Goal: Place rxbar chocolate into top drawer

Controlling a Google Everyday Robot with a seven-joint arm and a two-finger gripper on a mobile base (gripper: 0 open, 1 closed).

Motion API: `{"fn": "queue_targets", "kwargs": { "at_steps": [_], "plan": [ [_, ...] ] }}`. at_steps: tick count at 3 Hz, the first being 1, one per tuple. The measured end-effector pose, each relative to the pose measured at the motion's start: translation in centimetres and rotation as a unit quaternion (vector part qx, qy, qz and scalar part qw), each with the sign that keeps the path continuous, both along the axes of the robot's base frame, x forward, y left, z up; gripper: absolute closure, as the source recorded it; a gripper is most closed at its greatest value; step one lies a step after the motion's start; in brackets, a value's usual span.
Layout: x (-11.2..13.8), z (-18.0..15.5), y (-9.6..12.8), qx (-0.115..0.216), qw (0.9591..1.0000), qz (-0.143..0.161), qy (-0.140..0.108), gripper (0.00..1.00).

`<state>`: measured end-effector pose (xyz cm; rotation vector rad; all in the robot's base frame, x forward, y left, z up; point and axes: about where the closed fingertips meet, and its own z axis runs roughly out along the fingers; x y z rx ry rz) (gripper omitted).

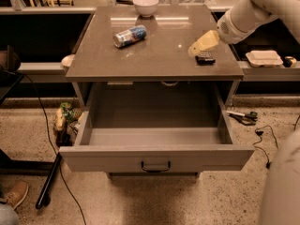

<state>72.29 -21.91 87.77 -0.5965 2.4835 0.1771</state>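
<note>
The rxbar chocolate (205, 58), a small black flat bar, lies on the grey countertop near its right front edge. My gripper (200, 44), pale yellow on a white arm, hangs just above and slightly left of the bar, tilted down to the left. I cannot tell whether it touches the bar. The top drawer (157, 157) is pulled wide open below the countertop. Its inside is bare and its dark handle (155, 166) sits at the centre of the front panel.
A blue-and-white can (130, 35) lies on its side on the countertop at left. A white bowl (145, 5) stands at the back. A pale tray (265, 57) sits on the ledge to the right. Cables and tools lie on the floor on both sides.
</note>
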Motion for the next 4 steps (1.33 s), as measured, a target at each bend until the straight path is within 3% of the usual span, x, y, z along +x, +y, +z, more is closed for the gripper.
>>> {"fn": "queue_targets", "kwargs": {
  "at_steps": [1, 2, 4],
  "plan": [
    [2.2, -2.1, -0.5, -0.005, 0.9973, -0.071, 0.017, 0.00],
    [3.4, -4.1, -1.0, -0.005, 0.9925, -0.118, 0.031, 0.00],
    [5.2, -6.1, -0.7, -0.024, 0.9866, -0.155, 0.044, 0.00]
  ]
}}
